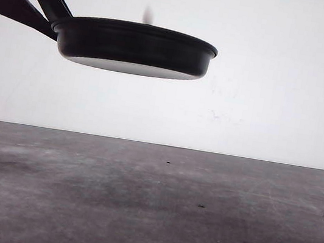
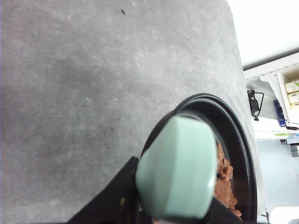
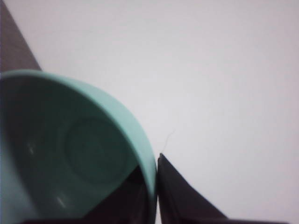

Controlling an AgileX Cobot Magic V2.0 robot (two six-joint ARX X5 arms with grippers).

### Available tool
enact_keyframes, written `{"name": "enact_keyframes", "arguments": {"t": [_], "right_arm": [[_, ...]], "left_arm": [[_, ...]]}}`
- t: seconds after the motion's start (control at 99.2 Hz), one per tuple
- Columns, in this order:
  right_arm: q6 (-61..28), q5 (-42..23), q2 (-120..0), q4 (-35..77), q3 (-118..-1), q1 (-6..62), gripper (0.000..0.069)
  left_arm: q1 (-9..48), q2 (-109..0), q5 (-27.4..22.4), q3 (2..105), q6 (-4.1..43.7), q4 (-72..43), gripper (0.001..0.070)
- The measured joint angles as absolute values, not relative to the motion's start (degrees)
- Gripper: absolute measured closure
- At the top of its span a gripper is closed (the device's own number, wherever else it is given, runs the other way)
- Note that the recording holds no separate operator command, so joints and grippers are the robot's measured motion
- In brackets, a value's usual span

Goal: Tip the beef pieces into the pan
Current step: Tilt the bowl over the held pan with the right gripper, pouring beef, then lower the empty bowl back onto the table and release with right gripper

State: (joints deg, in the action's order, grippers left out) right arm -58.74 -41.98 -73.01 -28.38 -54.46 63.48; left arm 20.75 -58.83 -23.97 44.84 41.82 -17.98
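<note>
Grey desk, bare but for a few dark specks

The desk has a matte, mottled grey top with faint scuffs and lighter scratches, and in the front view it runs the full width of the picture up to a straight far edge against a plain white wall. A few tiny dark specks lie scattered on it, one near the far edge and others toward the middle and right. A broad, soft shadow darkens its middle. In the left wrist view the same grey surface shows one small dark fleck and ends at a rounded corner.
</note>
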Motion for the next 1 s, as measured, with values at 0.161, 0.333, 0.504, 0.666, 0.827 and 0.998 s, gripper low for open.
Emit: {"name": "enact_keyframes", "arguments": {"t": [0.161, 0.333, 0.504, 0.666, 0.827, 0.998], "right_arm": [[-56.38, -41.76, -73.01, -28.99, -54.46, 63.24, 0.0678], [-34.52, -39.46, -71.42, -16.38, -56.16, 59.59, 0.0678], [-3.66, -27.14, -65.25, 0.86, -59.81, 47.18, 0.0678], [16.93, -14.06, -62.39, 18.15, -61.25, 32.47, 0.0677], [21.98, 0.62, -71.05, 36.80, -58.15, 15.73, 0.0677], [22.68, 7.20, -78.28, 36.77, -51.22, 12.05, 0.0677]], "left_arm": [[20.75, -58.85, -23.94, 44.84, 41.82, -17.96, 0.0656], [20.73, -58.85, -24.12, 44.84, 41.76, -17.98, 0.0656], [20.73, -58.85, -24.32, 44.84, 41.32, -17.96, 0.0656], [20.75, -58.85, -23.90, 44.84, 40.07, -17.93, 0.0656], [20.73, -59.22, -22.15, 44.84, 39.35, -17.15, 0.0656], [20.78, -59.61, -22.02, 44.84, 39.13, -14.85, 0.0656]]}}
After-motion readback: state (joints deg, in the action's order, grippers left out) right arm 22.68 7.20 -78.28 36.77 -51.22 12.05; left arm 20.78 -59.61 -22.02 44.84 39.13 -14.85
